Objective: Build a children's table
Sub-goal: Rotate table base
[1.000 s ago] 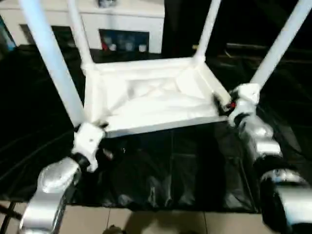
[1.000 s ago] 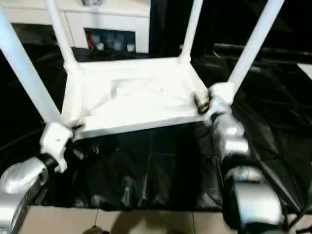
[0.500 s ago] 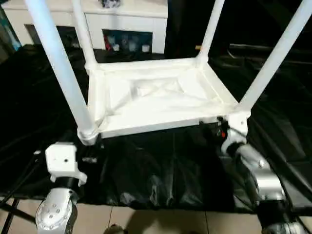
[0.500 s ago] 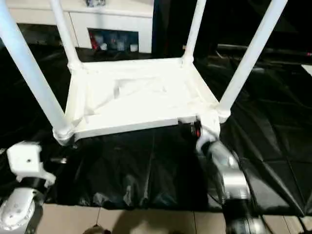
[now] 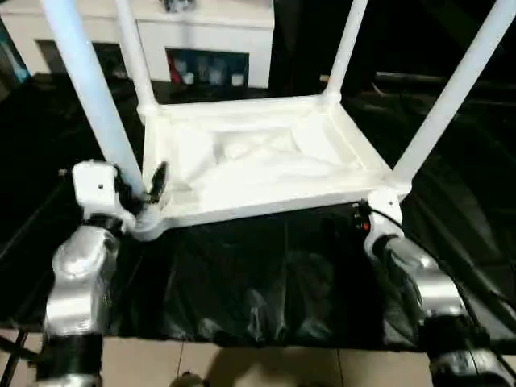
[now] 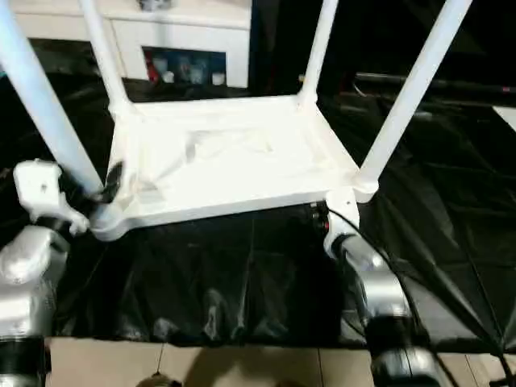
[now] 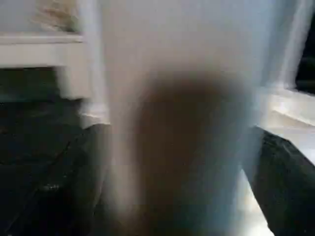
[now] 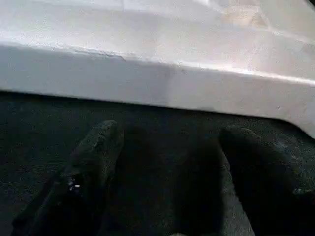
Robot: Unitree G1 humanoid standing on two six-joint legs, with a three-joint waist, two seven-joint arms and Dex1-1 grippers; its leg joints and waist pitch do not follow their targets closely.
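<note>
Legs (image 5: 90, 89) crowd the wide-open left gripper (image 5: 139, 187); right gripper (image 8: 172, 162) gapes empty.

1. The scene is dim overall; the black sheet (image 5: 274, 282) under the work swallows light and shows only faint grey sheen along its creases.
2. The white tabletop (image 5: 258, 161) beyond the right claw (image 8: 172, 157) glares, its ribs washed out.
3. Head views are slightly soft, the legs (image 5: 89, 105) tinted bluish.
4. Between the left claw's (image 7: 177, 162) fingers, a leg is a heavy, unfocused blur.
5. The right claw's fingers (image 8: 93, 157) are dark and soft-edged.
</note>
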